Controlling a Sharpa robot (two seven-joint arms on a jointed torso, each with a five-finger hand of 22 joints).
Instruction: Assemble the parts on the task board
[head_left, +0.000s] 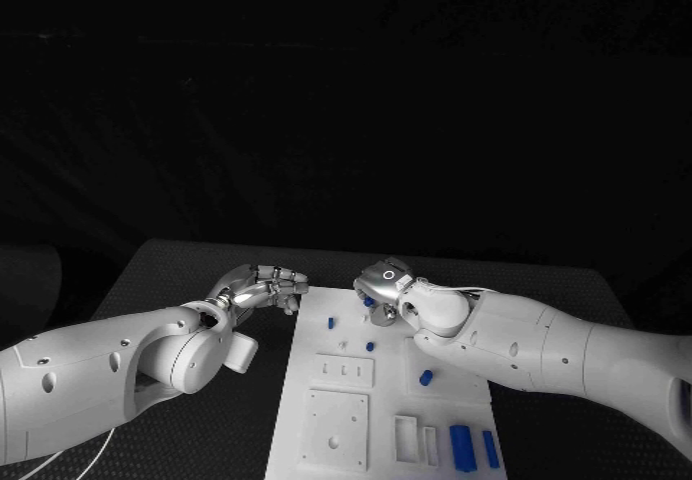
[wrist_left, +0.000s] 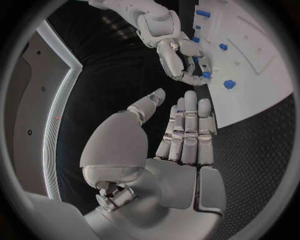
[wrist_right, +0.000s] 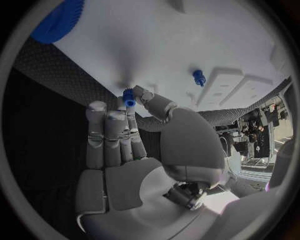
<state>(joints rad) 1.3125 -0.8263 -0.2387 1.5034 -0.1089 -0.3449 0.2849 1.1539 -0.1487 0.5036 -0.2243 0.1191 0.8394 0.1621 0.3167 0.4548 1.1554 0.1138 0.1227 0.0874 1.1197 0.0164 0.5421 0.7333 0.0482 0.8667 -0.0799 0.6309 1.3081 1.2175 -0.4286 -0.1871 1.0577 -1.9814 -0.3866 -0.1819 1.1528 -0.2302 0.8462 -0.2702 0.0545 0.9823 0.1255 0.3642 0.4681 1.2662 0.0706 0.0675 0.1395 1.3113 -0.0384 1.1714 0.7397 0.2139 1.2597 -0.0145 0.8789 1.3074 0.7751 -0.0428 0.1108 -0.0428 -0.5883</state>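
Pinching a small blue part (wrist_right: 129, 97) between thumb and fingertips just above the task board (head_left: 378, 420), the right hand (head_left: 389, 290) seems to be lining it up for seating, while the left hand (head_left: 264, 288), empty with straight, close-set fingers, waits beside the board's edge.

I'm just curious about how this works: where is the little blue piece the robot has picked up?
The small blue part is pinched in the right hand, over the far end of the white task board, across from the empty left hand.
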